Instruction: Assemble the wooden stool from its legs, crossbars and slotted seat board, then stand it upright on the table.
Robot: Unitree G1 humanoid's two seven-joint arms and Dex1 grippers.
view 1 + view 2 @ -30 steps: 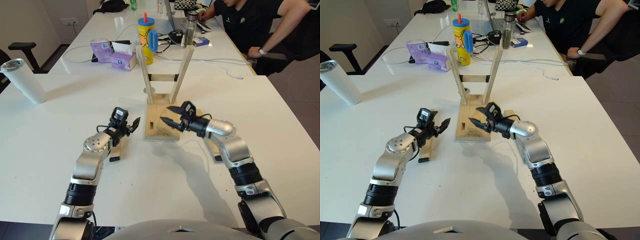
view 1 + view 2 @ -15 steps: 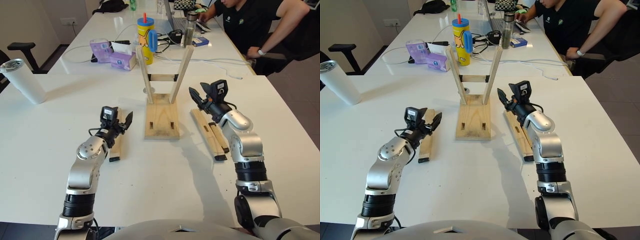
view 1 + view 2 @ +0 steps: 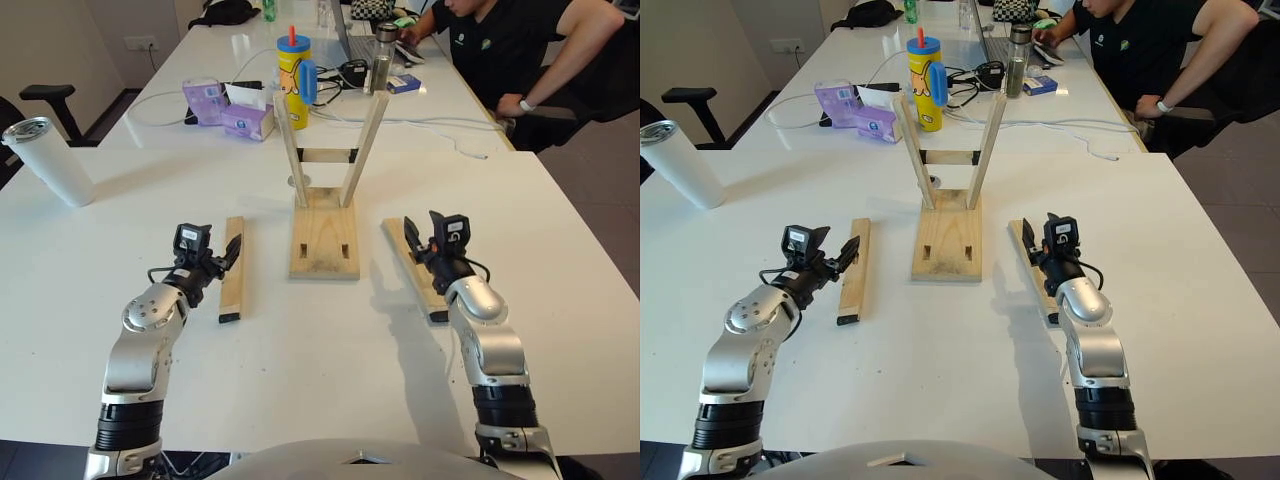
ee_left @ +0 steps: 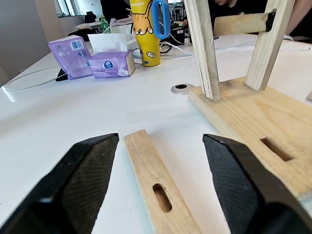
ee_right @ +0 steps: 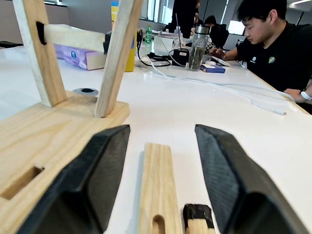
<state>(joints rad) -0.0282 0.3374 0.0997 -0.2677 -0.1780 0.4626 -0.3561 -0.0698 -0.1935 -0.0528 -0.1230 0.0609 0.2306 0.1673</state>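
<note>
The slotted seat board (image 3: 324,240) lies flat mid-table, with two legs standing in it, joined by a crossbar (image 3: 326,155). A loose leg (image 3: 232,268) lies to its left. My left gripper (image 3: 212,262) is open just left of that leg's near half; in the left wrist view the leg (image 4: 156,190) runs between the black fingers (image 4: 83,180). Two more wooden pieces (image 3: 418,268) lie side by side right of the board. My right gripper (image 3: 425,248) hovers open over them, and the slotted piece (image 5: 157,185) sits between its fingers (image 5: 97,175).
A white tumbler (image 3: 48,160) stands at the far left. Tissue boxes (image 3: 245,120), a yellow cup (image 3: 293,70), a bottle and cables crowd the table behind the stool. A round grommet (image 4: 181,88) sits in the tabletop behind the board. The near table is bare white.
My right gripper has swung from over the seat board out to the right and back, down to the two loose pieces. My left gripper has moved out sideways, left of its leg.
</note>
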